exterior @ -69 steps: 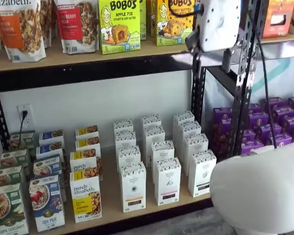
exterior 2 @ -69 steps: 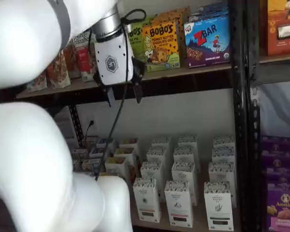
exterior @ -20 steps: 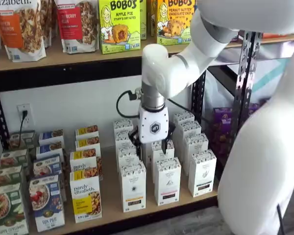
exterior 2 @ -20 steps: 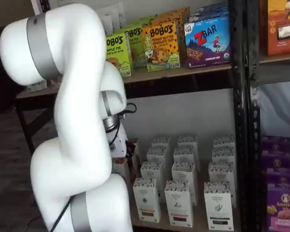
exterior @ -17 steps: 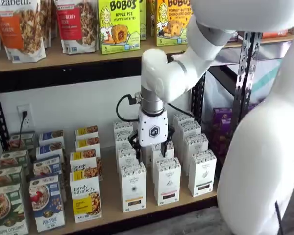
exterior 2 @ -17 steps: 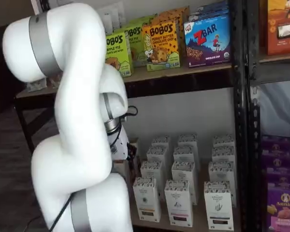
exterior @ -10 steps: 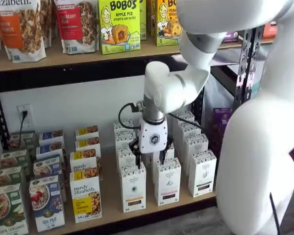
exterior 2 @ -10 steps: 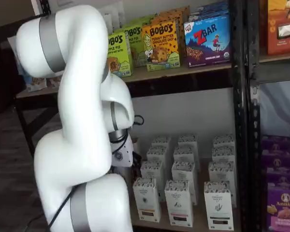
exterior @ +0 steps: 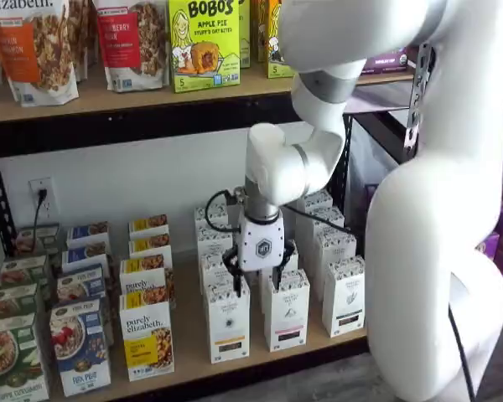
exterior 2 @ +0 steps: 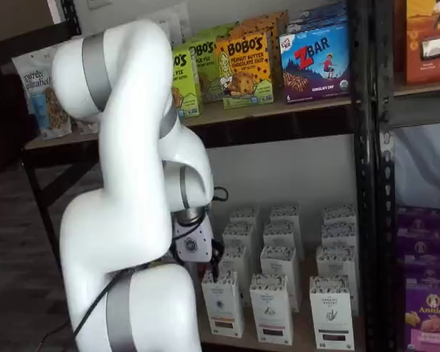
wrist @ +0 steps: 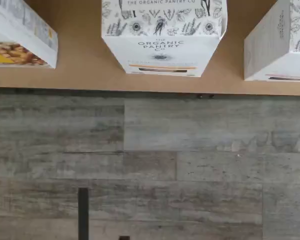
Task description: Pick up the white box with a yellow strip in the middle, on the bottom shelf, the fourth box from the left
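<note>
Gripper [exterior: 256, 282] hangs in front of the bottom shelf [exterior: 193, 356], fingers w/ a clear gap. Step: lining up. Next: go down at 6 o'clock, squeeze box sides

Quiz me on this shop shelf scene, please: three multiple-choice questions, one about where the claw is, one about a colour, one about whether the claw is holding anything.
1. Where is the claw?
A. up at the cookie boxes on the top shelf
B. in front of the front white box on the bottom shelf
C. beside the purple boxes

2. What colour are the claw's fingers?
A. black
B. red
C. yellow

3. Is the claw holding a box?
A. yes, a purple one
B. yes, a cereal box
C. no, a gap shows between its fingers

Answers:
1. B: it hangs low in front of the front row of white boxes.
2. A: two dark prongs stick out under its white body.
3. C: the fingers stand apart with nothing between them.
</note>
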